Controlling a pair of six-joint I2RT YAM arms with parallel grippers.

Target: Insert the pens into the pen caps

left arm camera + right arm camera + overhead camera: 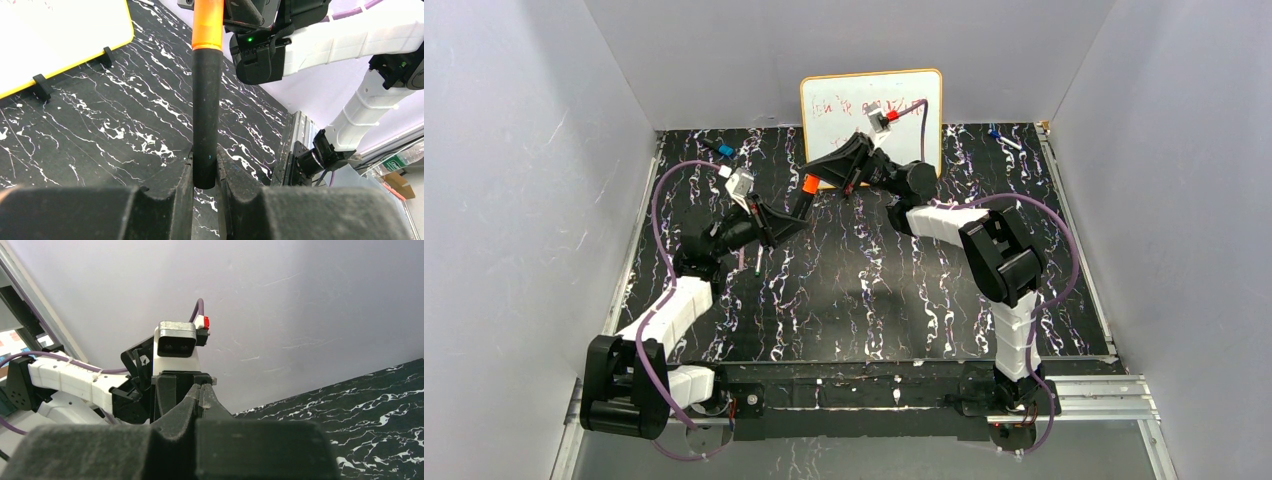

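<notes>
My left gripper (205, 170) is shut on the lower end of a thick black pen (206, 115), which slants from the jaws toward my right gripper. The pen's far end is orange (207, 25); I cannot tell whether that is a cap. In the top view this pen (809, 184) is held above the table's middle back by the left gripper (784, 212). My right gripper (824, 178) sits right at the orange end, with its jaws (201, 390) pressed together and nothing between them. A slim pen (757, 262) lies on the table near the left arm. Loose pen caps are out of view.
A small whiteboard (871, 100) with a yellow rim leans on the back wall behind both grippers. Blue-tipped pens lie at the back left (721, 148) and back right (999, 135). Grey walls close in the black marbled table (874, 290).
</notes>
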